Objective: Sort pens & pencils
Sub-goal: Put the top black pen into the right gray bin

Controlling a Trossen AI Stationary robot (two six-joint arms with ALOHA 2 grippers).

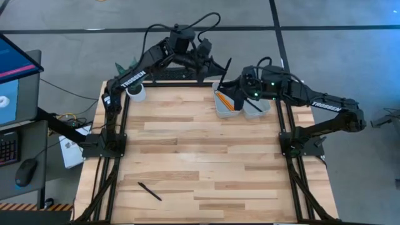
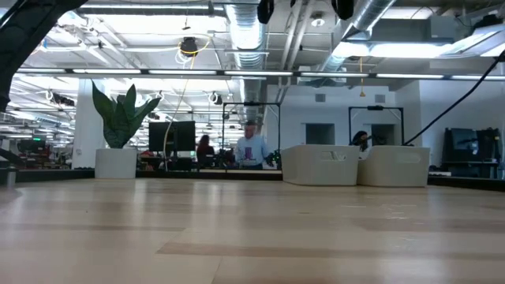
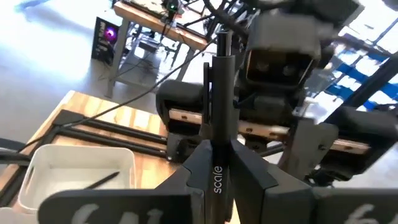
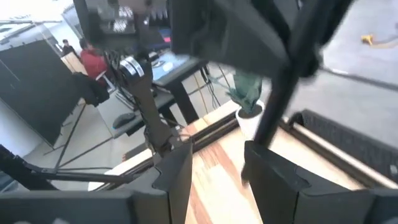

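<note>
My left gripper [image 1: 215, 70] hovers above the table's far edge, shut on a black pen [image 1: 225, 70]. My right gripper [image 1: 241, 89] faces it, open, above two white bins. In the right wrist view the pen [image 4: 283, 87] slants down just beyond the open right gripper [image 4: 217, 163]; I cannot tell if they touch. The left bin [image 1: 219, 112] holds orange pencils [image 1: 224, 100]. The right bin [image 3: 37, 168] has a black pen [image 3: 99, 180] lying in it. Another black pen [image 1: 150, 192] lies flat on the table near its near-left corner. My left gripper [image 3: 217, 149] pinches the black pen between its two fingers, partway along the barrel [image 3: 217, 134]. The pen lies across the fingers and sticks out on both sides of their tips. It is lifted clear of the table and the bins.
A white plant pot stands at the table's far-left corner by the left arm's base. The two bins [image 2: 319, 166] sit at the far edge. The wooden table top [image 1: 200, 156] stretches wide between the arm frames. People show in the room behind.
</note>
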